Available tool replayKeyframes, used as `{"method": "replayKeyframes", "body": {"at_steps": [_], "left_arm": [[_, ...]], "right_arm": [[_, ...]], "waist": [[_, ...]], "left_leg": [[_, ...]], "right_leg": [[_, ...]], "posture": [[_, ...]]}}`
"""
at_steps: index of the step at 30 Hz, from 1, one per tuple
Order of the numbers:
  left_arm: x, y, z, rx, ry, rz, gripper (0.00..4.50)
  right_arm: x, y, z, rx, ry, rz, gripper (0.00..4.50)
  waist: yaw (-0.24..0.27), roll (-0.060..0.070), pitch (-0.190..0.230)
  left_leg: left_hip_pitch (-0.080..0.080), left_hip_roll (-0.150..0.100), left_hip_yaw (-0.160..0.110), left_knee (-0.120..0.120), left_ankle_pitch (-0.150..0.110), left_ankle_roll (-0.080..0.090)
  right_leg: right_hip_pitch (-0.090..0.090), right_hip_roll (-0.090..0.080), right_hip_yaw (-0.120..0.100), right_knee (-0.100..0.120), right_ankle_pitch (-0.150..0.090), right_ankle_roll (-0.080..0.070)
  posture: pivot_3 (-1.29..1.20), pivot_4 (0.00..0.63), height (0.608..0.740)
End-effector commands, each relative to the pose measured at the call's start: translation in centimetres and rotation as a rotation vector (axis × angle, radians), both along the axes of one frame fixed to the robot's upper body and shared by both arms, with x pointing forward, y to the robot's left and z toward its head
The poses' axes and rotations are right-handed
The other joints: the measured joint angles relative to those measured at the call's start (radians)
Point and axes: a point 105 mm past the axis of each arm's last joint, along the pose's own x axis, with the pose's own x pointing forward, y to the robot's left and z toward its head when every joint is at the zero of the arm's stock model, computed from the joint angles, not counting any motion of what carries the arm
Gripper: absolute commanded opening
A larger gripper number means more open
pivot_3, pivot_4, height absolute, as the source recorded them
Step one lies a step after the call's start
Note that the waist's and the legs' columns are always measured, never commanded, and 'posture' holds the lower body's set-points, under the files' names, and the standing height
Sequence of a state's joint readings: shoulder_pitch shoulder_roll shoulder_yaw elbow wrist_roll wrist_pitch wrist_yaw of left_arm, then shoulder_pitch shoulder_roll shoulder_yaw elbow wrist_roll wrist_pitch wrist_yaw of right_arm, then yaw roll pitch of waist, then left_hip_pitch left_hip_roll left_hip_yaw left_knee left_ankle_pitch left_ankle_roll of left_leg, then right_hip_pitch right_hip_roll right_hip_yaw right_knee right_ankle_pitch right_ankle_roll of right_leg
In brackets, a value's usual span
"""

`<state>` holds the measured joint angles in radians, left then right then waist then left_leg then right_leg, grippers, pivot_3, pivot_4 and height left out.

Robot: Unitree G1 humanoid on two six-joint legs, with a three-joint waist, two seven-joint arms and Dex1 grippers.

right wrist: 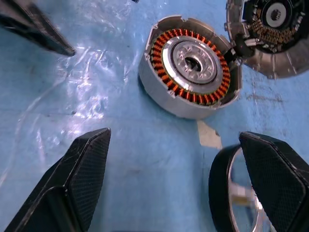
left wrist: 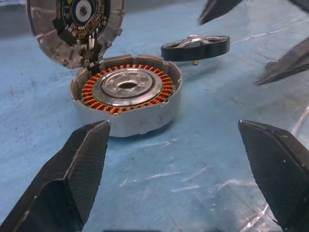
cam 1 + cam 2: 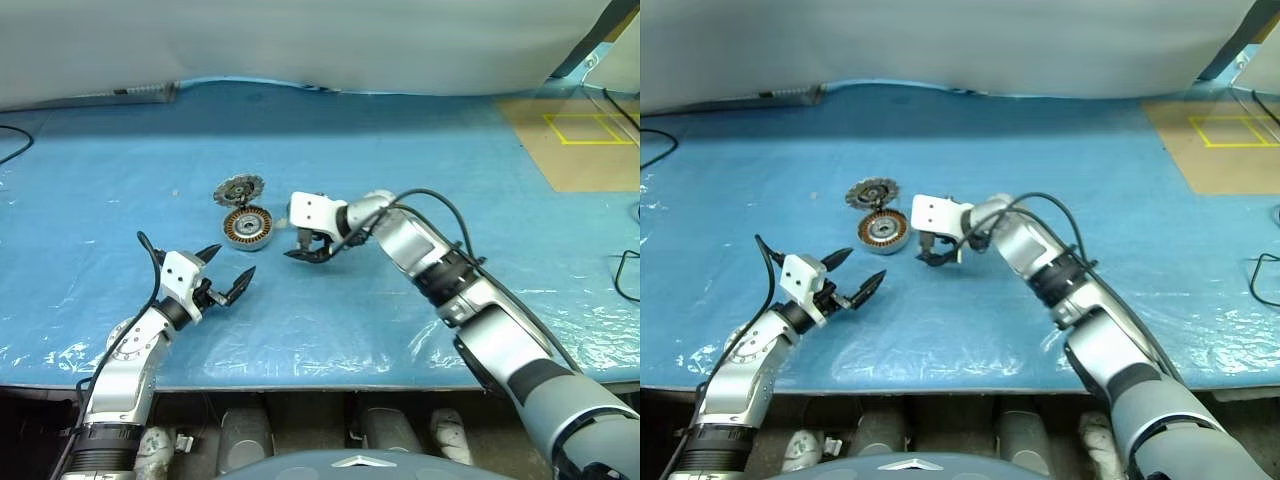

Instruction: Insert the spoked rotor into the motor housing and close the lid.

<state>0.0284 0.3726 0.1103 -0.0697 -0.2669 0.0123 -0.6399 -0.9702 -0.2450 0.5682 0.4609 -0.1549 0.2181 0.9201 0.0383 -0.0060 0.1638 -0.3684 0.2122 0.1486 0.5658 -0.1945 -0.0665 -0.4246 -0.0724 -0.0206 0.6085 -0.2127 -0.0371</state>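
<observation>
Rotor (image 2: 195, 47), black-rimmed, lies on the blue table cover (image 3: 400, 150) just right of the copper-wound housing (image 3: 247, 226), centre-left of the head view. Lid (image 3: 238, 189) stands open, tilted behind the housing. Right gripper (image 3: 308, 250) hovers over the rotor, jaws apart, empty. Left gripper (image 3: 226, 272), lower left, jaws apart, empty.

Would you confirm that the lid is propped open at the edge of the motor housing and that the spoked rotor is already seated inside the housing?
Not quite. The lid is propped open at the edge of the motor housing, but the spoked rotor is not seated inside. It lies on the blue table cover beside the housing, as the left wrist view shows; only copper windings and the central hub fill the cup.
</observation>
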Motion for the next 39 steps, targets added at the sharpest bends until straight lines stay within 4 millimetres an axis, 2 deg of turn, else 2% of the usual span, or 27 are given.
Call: {"method": "replayKeyframes", "body": {"at_steps": [1, 9, 13, 17, 29, 32, 39], "left_arm": [[-0.3, -0.3, 1.4, -0.005, -0.045, 0.003, 4.5], [-0.5, -0.4, 1.6, -0.017, -0.043, 0.029, 4.5], [-0.7, -0.1, 1.4, -0.023, -0.039, 0.039, 4.5], [-0.9, 0.1, 1.0, -0.025, -0.035, 0.048, 4.5], [-1.1, 0.2, 1.1, -0.029, -0.041, 0.066, 4.5], [-1.1, 0.3, 1.1, -0.029, -0.041, 0.066, 4.5], [-0.7, 0.1, 0.9, -0.026, -0.036, 0.056, 4.5]], "right_arm": [[0.5, 1.7, 1.1, -0.018, -0.068, 0.061, 4.49], [-0.2, 5.2, 0.2, -0.063, -0.08, 0.182, 4.49], [-0.4, 6.1, -0.4, -0.088, -0.085, 0.213, 4.49], [-0.2, 6.6, -0.8, -0.107, -0.083, 0.212, 4.49], [0.7, 6.4, -1.6, -0.131, -0.045, 0.133, 4.49], [0.7, 6.1, -1.8, -0.141, -0.043, 0.138, 3.92], [0.9, 5.6, -1.6, -0.138, -0.046, 0.143, 1.46]], "waist": [[0.0, 0.0, 0.0], [-0.001, 0.0, 0.0], [-0.001, 0.0, 0.0], [-0.001, 0.001, 0.001], [0.0, 0.004, 0.002], [0.0, 0.004, 0.002], [0.0, 0.004, 0.002]], "left_leg": [[0.0, 0.0, 0.0, 0.0, 0.0, 0.0], [0.0, 0.003, 0.0, 0.0, 0.0, 0.001], [0.0, 0.01, 0.0, 0.002, 0.0, 0.001], [0.0, 0.015, 0.0, 0.002, 0.0, 0.0], [0.001, 0.016, 0.001, 0.007, 0.0, 0.0], [0.001, 0.016, 0.001, 0.008, 0.0, 0.0], [0.001, 0.017, 0.001, 0.008, -0.001, 0.0]], "right_leg": [[0.0, 0.0, 0.0, 0.0, 0.0, 0.0], [0.0, 0.002, -0.002, 0.001, -0.001, -0.002], [0.0, 0.009, -0.002, 0.001, -0.002, -0.005], [-0.001, 0.014, -0.002, 0.003, -0.003, -0.009], [-0.003, 0.014, -0.002, 0.012, -0.004, -0.011], [-0.003, 0.014, -0.002, 0.013, -0.004, -0.011], [-0.003, 0.014, -0.002, 0.013, -0.004, -0.012]], "posture": [[0.0, 0.15, 0.74], [0.0, 0.15, 0.74], [0.0, 0.15, 0.74], [0.0, 0.15, 0.74], [0.0, 0.15, 0.74], [0.0, 0.15, 0.74], [0.0, 0.15, 0.74]]}}
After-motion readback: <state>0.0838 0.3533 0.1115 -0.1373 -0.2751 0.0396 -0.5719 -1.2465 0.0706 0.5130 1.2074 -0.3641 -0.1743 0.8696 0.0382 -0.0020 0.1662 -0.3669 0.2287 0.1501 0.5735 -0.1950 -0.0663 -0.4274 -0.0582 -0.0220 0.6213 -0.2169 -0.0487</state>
